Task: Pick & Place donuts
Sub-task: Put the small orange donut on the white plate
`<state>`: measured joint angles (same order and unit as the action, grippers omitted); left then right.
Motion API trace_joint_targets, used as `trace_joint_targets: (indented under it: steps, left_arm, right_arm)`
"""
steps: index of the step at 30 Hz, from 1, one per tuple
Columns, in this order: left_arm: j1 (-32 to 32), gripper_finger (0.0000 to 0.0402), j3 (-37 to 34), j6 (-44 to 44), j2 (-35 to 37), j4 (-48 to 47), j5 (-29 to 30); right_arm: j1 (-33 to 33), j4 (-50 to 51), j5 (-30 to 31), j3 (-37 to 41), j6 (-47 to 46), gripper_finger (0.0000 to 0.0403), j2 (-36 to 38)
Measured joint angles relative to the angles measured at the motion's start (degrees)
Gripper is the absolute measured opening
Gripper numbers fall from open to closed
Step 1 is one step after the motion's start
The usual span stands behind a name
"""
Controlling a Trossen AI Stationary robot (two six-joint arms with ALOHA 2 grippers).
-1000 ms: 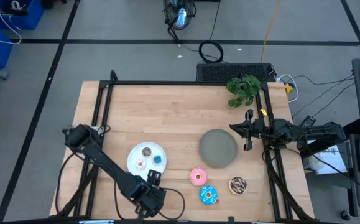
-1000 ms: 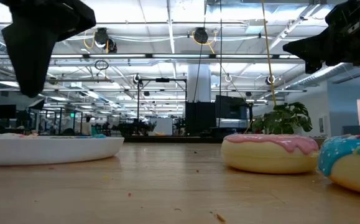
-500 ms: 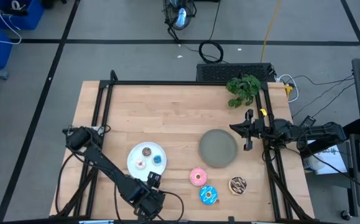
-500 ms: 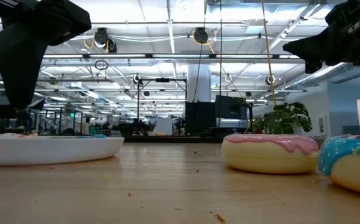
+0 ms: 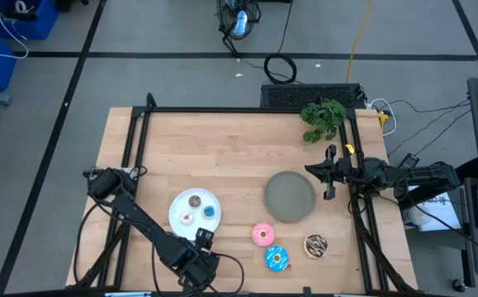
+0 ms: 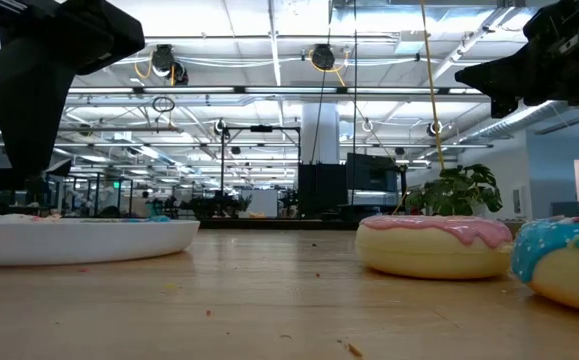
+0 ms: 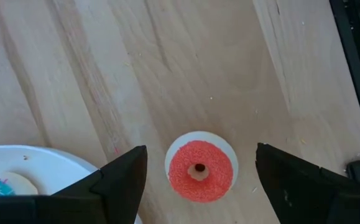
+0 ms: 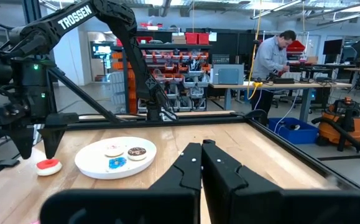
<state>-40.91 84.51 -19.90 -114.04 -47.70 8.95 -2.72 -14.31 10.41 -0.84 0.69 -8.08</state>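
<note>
a: what sits closest to the front edge of the pale wooden table (image 5: 222,148)?

b: the left gripper (image 7: 198,180), low near the front edge, a little left of the middle. its two dark fingers (image 7: 120,183) stand well apart with nothing between them. right under the gap lies the tiny red ring donut (image 7: 200,170), flat on the wood and touched by neither finger.

a: and the large ones?

b: near the front too, to the right. the large blue sprinkled ring donut (image 5: 276,259) is nearest the edge, the large pink frosted ring donut (image 5: 263,235) just behind it, and the large brown ring donut with pale drizzle (image 5: 315,245) off to their right. all three rest on bare wood.

a: the plates?

b: the round white plate (image 5: 181,205) lies just beyond the left gripper, with the red donut just beside its rim. on it are the tiny brown ring donut (image 5: 195,201), the tiny blue ring donut (image 5: 209,211) and the tiny white ring donut (image 5: 186,218). the round grey plate (image 5: 289,196) sits further back, right of centre.

a: the other arm?

b: the right gripper (image 8: 201,163) waits at the right edge, just beside the grey plate, its fingers pressed together on nothing.

a: anything past that?

b: a green leafy plant (image 5: 324,117) at the far right corner. beyond the table, in the room, a person (image 8: 273,53) stands at a bench.
</note>
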Motion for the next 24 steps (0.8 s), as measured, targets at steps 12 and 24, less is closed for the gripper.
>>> trace_joint_targets:
  steps: [12, 24]
  left_arm:
    - [0.16, 0.0299, -0.05, -1.82, 0.0, -0.62, -1.02]
    - [0.37, 0.0299, -5.12, -3.04, -0.02, 2.74, -3.56]
  right_arm:
    - [0.0, 0.0, 0.0, -0.02, -0.02, 0.0, 0.0]
    - [0.0, 0.0, 0.0, 0.0, -0.02, 0.0, 0.0]
